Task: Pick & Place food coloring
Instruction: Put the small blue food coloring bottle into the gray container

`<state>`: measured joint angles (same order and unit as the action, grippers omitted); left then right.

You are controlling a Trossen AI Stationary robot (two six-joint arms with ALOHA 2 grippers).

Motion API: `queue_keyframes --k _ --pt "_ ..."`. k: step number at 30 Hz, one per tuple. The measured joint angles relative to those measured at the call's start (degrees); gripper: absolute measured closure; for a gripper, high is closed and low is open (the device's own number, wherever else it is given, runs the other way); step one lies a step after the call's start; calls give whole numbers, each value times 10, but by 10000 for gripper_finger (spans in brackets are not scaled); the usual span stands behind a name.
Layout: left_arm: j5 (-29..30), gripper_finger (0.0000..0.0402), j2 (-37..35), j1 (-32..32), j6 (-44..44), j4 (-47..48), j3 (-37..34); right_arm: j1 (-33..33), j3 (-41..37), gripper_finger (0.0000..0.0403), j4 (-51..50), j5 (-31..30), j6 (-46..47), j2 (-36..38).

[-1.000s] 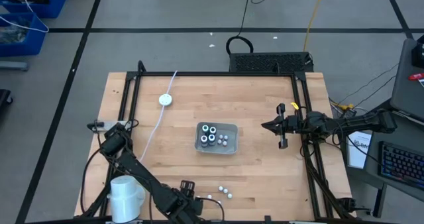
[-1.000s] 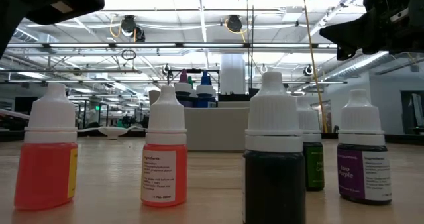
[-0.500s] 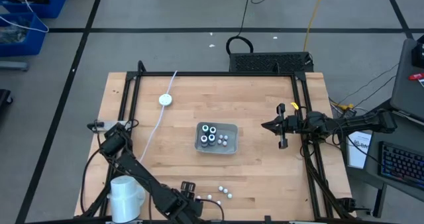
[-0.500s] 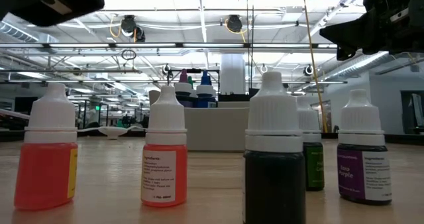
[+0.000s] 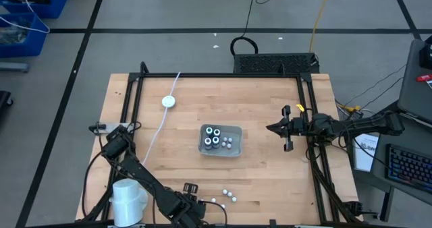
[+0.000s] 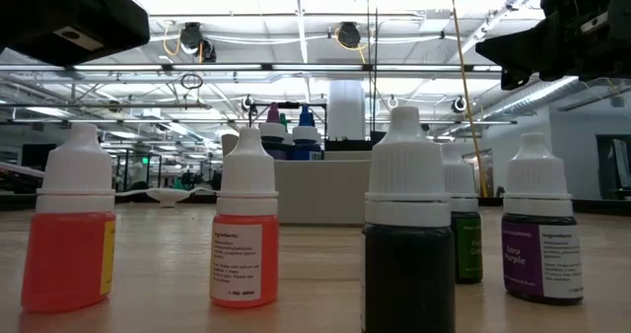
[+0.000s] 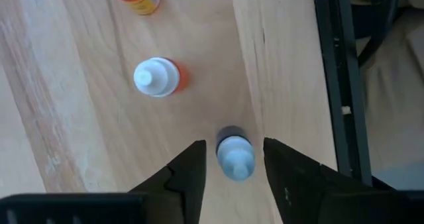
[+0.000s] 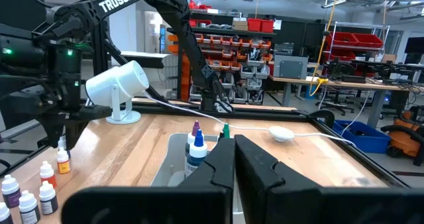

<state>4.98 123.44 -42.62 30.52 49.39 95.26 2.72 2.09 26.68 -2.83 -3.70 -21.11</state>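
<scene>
A tray (image 5: 235, 130) sits mid-table with bottles (image 5: 215, 136) in it; loose food coloring (image 5: 228, 195) stands at its six o'clock.

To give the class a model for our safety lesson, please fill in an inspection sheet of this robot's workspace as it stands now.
Surface: wooden table, no spills seen.
Job's things: bottles in grey tray; loose ones near front edge.
Clutter: white puck; white cylinder.
Grippers: left pincer open astride a dark bottle; right pincer shut, at the table's right side.
Cables: white lead crosses the table.
Surroundings: shelves; a person's legs past the front edge.
</scene>
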Motion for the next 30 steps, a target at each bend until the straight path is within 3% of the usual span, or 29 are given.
queue_keyframes --k 5,11,18,26,30 --pt "0 276 0 5 2 0 0 0 0 399 0 0 0 0" --pt "-24 336 0 15 -7 17 1 0 0 399 0 0 0 0" --pt "-14 341 -12 25 -77 89 0 0 0 399 0 0 0 0" --pt "53 339 -115 35 -155 109 0 0 0 399 -3 0 0 0" --pt "114 341 -196 33 -173 108 -13 0 0 399 -4 0 0 0"
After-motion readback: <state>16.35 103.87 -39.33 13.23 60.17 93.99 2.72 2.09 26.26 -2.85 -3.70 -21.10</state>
